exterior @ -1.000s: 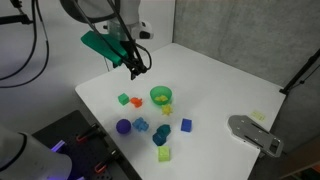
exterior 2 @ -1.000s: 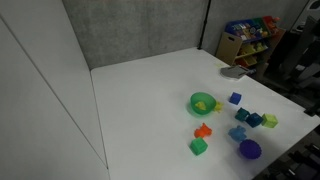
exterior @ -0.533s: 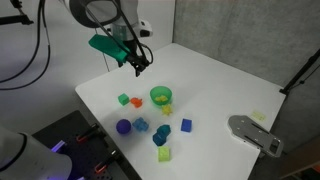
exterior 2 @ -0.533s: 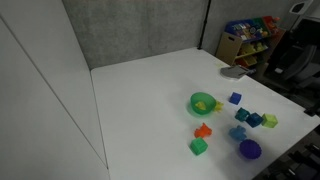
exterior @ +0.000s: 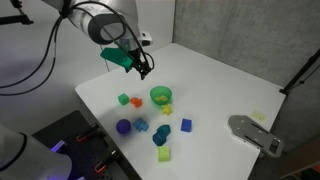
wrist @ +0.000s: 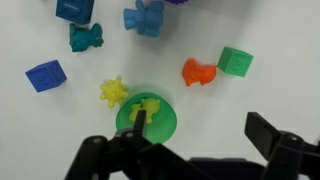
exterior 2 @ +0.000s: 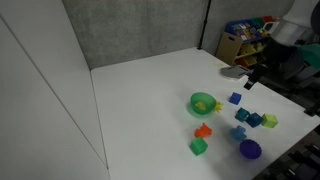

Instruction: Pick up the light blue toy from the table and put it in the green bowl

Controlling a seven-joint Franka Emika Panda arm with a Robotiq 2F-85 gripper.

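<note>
Here, in an exterior view, we see the gripper [exterior: 143, 71] hanging above the white table [exterior: 230, 85], off to one side of the green bowl [exterior: 155, 99]; at this size we cannot judge how its jaws stand. The light blue toy [exterior: 142, 125] lies on the table between the purple ball [exterior: 123, 126] and a teal piece [exterior: 161, 137], apart from the bowl. In an exterior view the arm's dark tip, probably the gripper [exterior 2: 249, 82], hovers beyond the green bowl [exterior 2: 195, 103], and the light blue toy [exterior 2: 238, 132] sits near the purple ball [exterior 2: 249, 149]. In the wrist view we find the fingers [wrist: 100, 160] spread wide and empty. The green bowl [wrist: 168, 126] is just ahead of them, with a yellow toy [wrist: 113, 92] beside its rim. The light blue toy [wrist: 145, 17] rests on the table, well beyond.
</note>
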